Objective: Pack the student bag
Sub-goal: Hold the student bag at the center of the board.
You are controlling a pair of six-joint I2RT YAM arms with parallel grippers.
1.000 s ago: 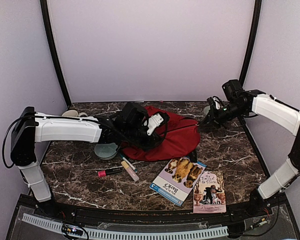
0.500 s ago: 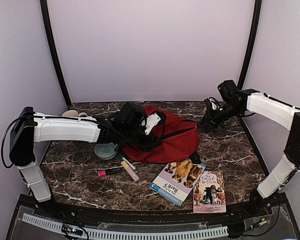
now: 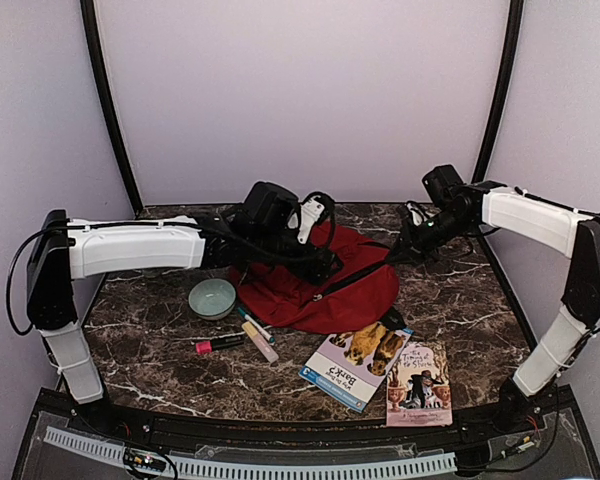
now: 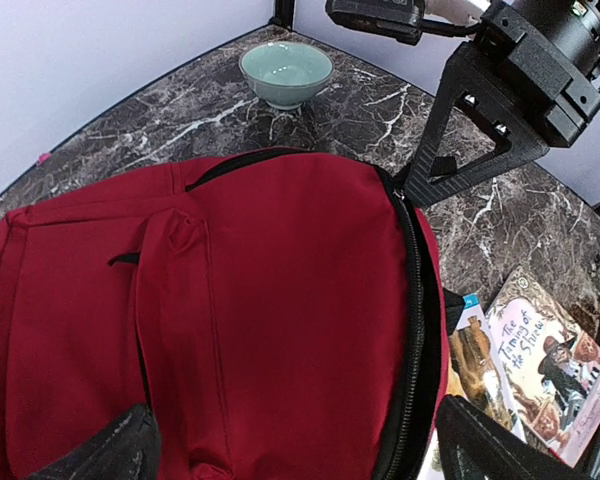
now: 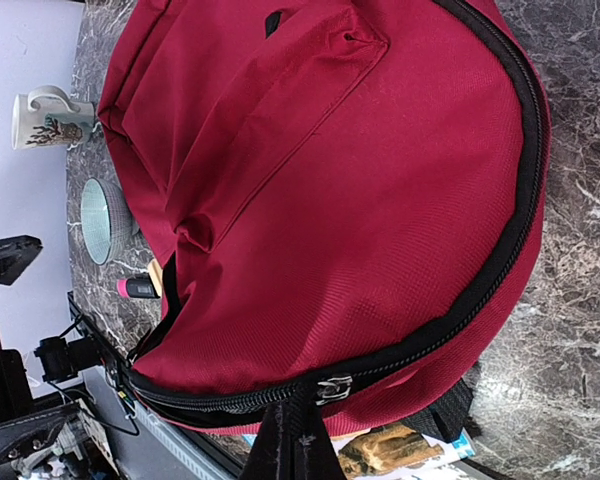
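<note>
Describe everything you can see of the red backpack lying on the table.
The backpack is soft, dark-red fabric, lying flat, front up, on the marble table. A black zip runs round its curved edge and looks closed near the slider; a front pocket has its own short zip. Black straps poke out underneath, beside the books. The right gripper, shut, meets it at the zip slider. The left gripper hangs open above it.

The student bag (image 3: pixel 330 292) lies flat at the centre of the desk (image 3: pixel 460 300). The left gripper (image 3: pixel 320 262) is above its rear-left portion. The right gripper (image 3: pixel 405 245) contacts its right edge. A bowl (image 3: pixel 212 297), markers (image 3: pixel 218 344) and two books (image 3: pixel 357 362) lie near its front.
</note>
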